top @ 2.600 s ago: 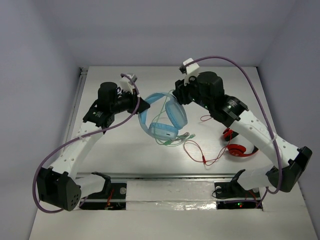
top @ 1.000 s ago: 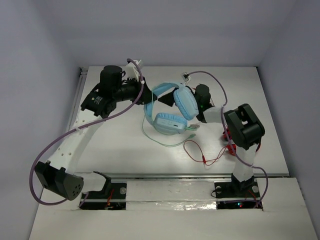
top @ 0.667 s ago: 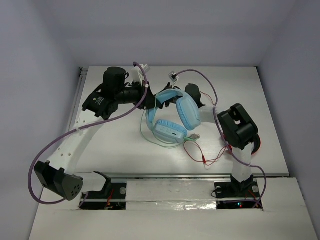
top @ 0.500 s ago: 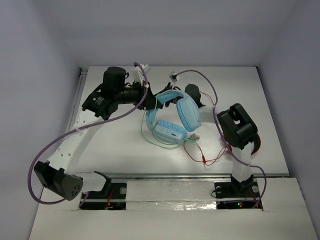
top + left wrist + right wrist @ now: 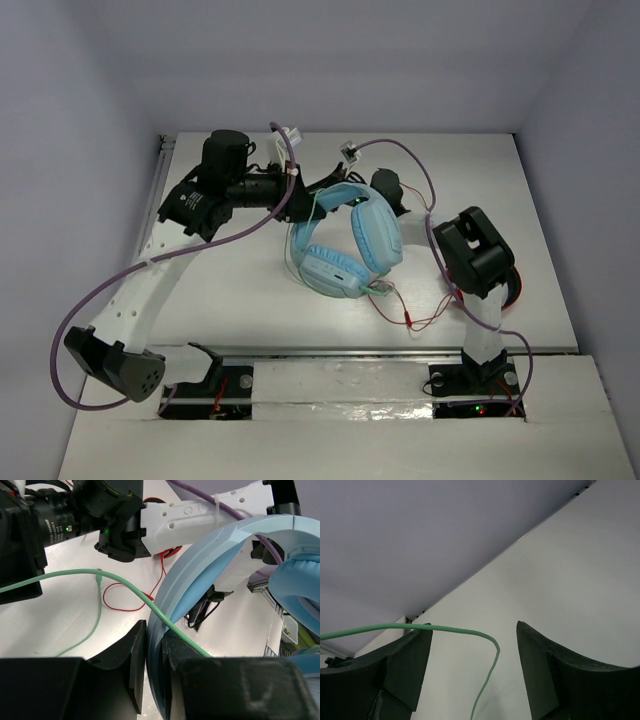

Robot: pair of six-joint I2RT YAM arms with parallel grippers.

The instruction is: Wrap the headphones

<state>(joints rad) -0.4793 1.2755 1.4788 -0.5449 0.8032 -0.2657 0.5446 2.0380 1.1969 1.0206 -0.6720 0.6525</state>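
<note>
Wrapping looks only begun. The light blue over-ear headphones (image 5: 350, 235) with padded oval ear cups sit between the two tools, over the white counter (image 5: 240, 290), just right of the left tool (image 5: 300, 197) and on the near side of the right tool (image 5: 385, 190). The thin pale green cable (image 5: 100, 572) runs in loose arcs, not in tight turns. One strand crosses the wide blue headband (image 5: 210, 555) right at the left tool's fingers. Another sags down the side of the lower ear cup nearest the left tool. Its small green plug (image 5: 381, 289) lies free, well on the near side of the right tool, close to a thin red cable (image 5: 395, 312). Judged from this, at most a partial turn is laid; most of the cable is yet to be wound and the end secured. Left tool: closed hard on the headband's edge, both fingers pressed against the blue band, bearing the headphones. Right tool: jaws spread wide, nothing clamped. The green cable arches over the tip of one finger and drops through the gap between them, apparently draped there, not pinched. Whether it touches the other finger cannot be told.
</note>
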